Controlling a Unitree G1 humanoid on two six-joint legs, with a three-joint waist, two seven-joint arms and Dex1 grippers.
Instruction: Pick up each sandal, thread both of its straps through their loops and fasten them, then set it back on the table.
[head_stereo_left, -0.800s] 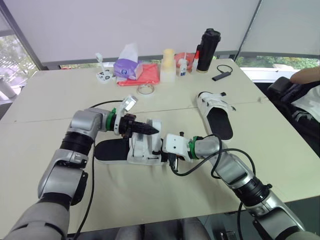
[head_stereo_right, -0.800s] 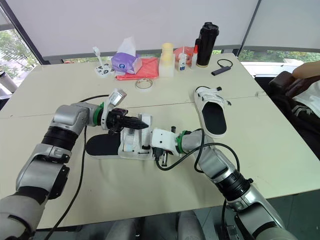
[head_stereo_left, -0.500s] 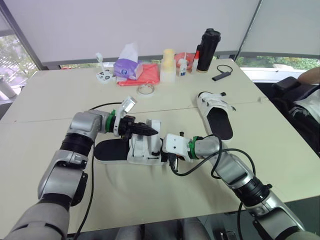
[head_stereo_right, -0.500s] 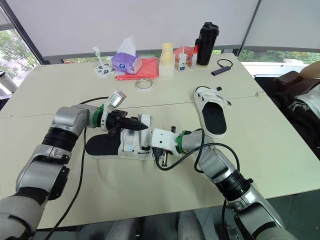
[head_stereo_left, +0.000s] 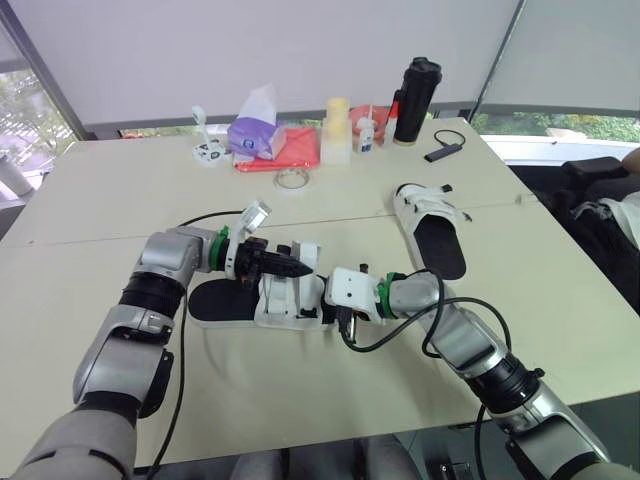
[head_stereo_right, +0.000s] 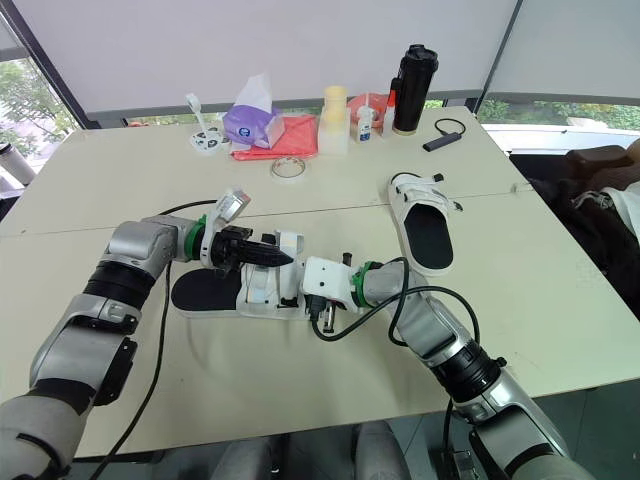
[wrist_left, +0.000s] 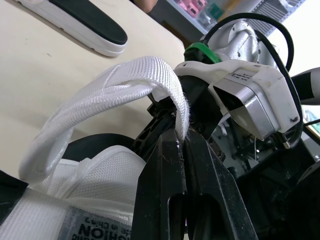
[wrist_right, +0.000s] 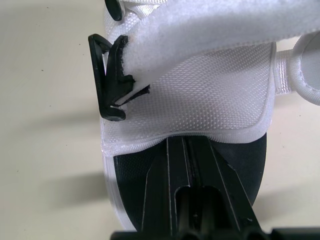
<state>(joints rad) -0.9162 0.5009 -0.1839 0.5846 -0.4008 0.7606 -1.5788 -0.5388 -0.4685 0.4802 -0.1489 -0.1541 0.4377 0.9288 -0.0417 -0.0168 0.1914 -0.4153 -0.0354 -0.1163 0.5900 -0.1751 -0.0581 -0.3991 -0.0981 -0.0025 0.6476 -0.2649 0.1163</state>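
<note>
The left claw (wrist_left: 179, 144) clenches the end of the strap (wrist_left: 120, 90) arching over the near sandal (head_stereo_left: 262, 300), which lies on the tabletop (head_stereo_left: 110, 190), while the right claw (wrist_right: 187, 142), fingers pressed together, touches its upper's edge.

- The pale table (head_stereo_left: 120, 190) carries everything.
- The near sandal (head_stereo_left: 225, 300) lies at the front, the far sandal (head_stereo_left: 432, 232) well apart to the right.
- Along the back edge: a white gadget (head_stereo_left: 208, 148), tissue pack (head_stereo_left: 254, 133), red cloth (head_stereo_left: 295, 148), cream bottle (head_stereo_left: 337, 130), small bottle (head_stereo_left: 366, 135), black flask (head_stereo_left: 416, 100).
- A tape ring (head_stereo_left: 291, 179) lies just before the cloth.
</note>
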